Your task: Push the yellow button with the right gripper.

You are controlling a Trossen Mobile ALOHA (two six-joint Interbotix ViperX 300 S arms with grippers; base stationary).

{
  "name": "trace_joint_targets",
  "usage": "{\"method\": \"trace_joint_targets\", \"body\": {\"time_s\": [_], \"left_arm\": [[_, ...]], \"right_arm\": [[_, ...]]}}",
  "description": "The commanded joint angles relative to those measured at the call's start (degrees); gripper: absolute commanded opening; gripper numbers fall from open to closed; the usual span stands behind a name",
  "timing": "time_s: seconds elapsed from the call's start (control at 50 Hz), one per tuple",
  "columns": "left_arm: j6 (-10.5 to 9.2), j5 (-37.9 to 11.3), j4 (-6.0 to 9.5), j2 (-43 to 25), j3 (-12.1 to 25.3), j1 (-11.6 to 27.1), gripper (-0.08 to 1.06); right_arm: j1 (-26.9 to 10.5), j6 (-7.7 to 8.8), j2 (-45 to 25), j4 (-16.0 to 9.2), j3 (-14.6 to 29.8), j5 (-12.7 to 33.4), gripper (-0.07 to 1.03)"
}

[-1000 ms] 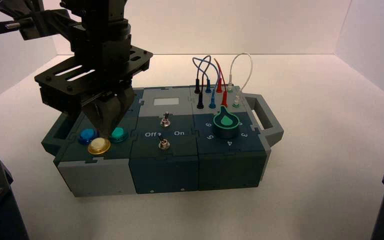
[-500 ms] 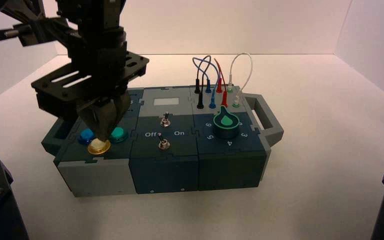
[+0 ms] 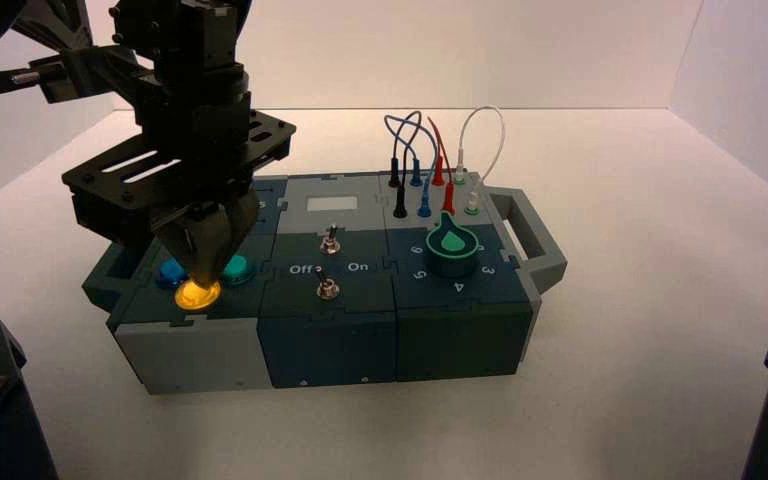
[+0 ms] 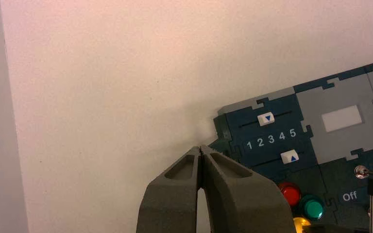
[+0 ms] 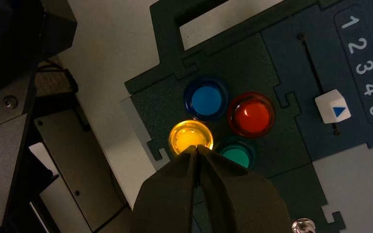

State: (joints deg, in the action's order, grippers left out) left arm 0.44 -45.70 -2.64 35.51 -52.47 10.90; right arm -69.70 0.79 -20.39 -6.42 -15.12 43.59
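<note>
Yellow button (image 3: 197, 295): it's glowing, down at the box's 8 o'clock, in the near-left button cluster!
Right gripper (image 3: 203, 282): fingers closed, points together, tips right at the button's cap, on its 1 o'clock side in the high view.
Blue button (image 3: 172, 272): at the yellow one's 11 o'clock.
Green button (image 3: 238, 268): at its 2 o'clock.
Left gripper (image 4: 200, 148): fingers closed, over the table beside the box's slider corner.

Pincer (image 4: 200, 148) — fingertips together — near box (image 4: 331, 131).
</note>
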Motion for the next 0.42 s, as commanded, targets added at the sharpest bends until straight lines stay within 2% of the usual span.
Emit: {"method": "trace_joint_targets", "body": {"time_s": [0.02,0.14,0.42], "left_arm": [[0.18,0.4,-0.18,0.3,0.6,0.1,-0.03],[0.18,0.4,-0.35,0.0,0.9,0.1,-0.03],[0.18,0.5,-0.35,-0.6,0.4,0.1,-0.03]], "right_arm": [[0.0,-0.18,4.0,0.1,0.6,0.8,-0.02],[0.1,-0.44,5.7,0.1,0.9,1.7,-0.02],[0.0,-0.44,4.8,-0.1,1.6,2.7,-0.02]]}}
